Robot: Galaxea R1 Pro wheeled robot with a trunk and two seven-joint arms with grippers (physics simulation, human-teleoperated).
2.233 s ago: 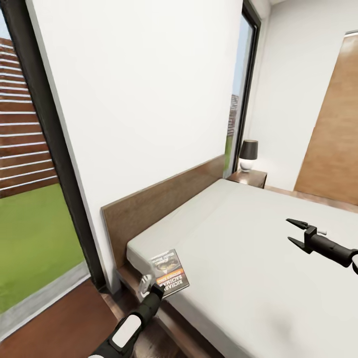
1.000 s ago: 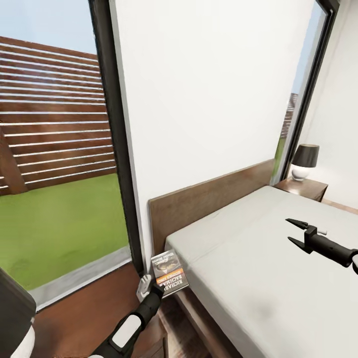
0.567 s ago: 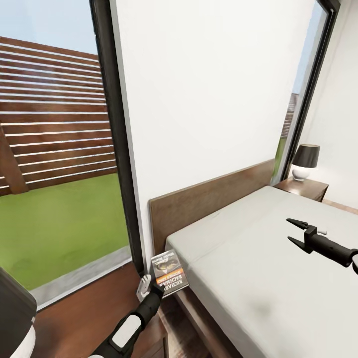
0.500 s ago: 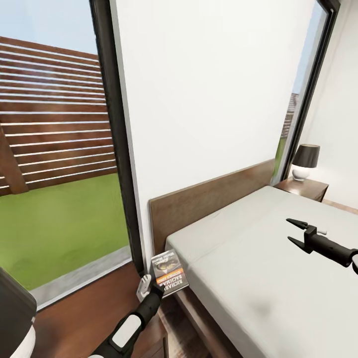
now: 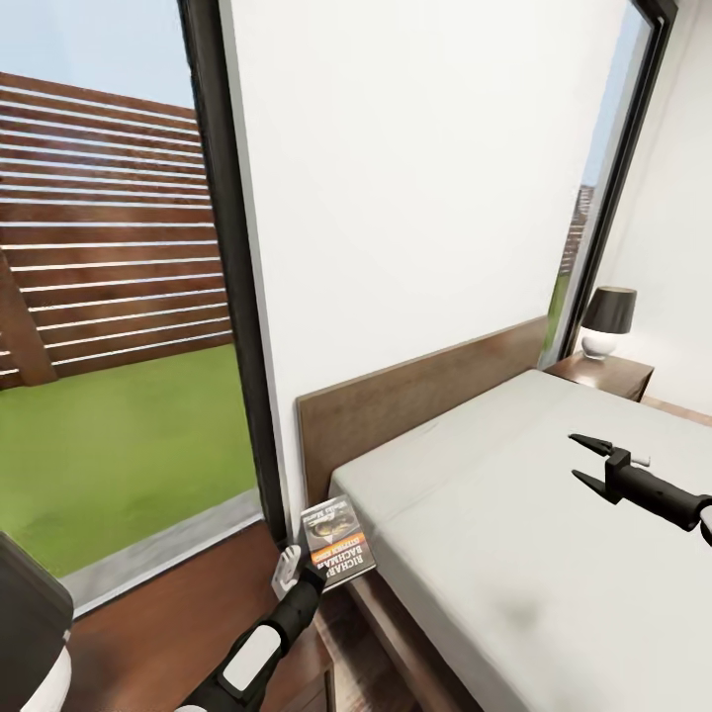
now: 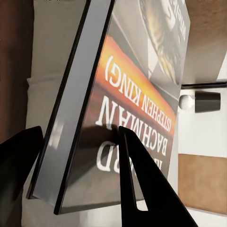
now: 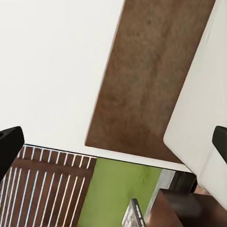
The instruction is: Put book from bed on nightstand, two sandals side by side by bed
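Dark grey with an orange band, the book (image 5: 337,544) is gripped by its lower edge between the left gripper (image 5: 302,572) fingers, held nearly flat off the near-left corner of the bed (image 5: 514,534), its long axis running away and its title upside down. A slip or twist may be expected, since only one edge is pinched. The right gripper (image 5: 583,462) is spread, grasping nothing, over the mattress.
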